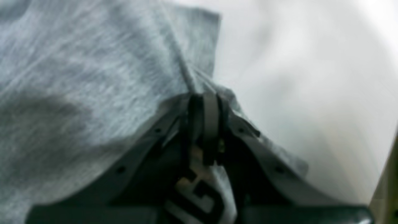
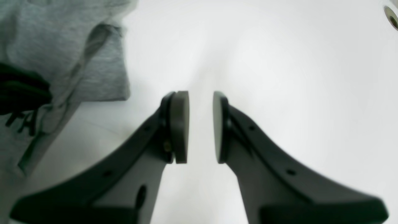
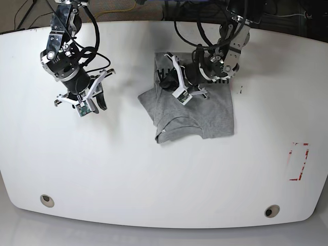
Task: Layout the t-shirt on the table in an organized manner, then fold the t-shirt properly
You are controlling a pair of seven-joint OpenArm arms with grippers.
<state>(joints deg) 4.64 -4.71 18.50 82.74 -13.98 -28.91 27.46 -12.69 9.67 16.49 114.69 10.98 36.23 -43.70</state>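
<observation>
At the far middle of the white surface (image 3: 154, 169) lies the grey t-shirt (image 3: 205, 115), rumpled, its black lettering partly covered. The left tool (image 1: 205, 105) pinches a fold of cloth at the shirt's far left edge. Well to the left, the right tool (image 2: 200, 124) hangs spread, gripping nothing.
</observation>
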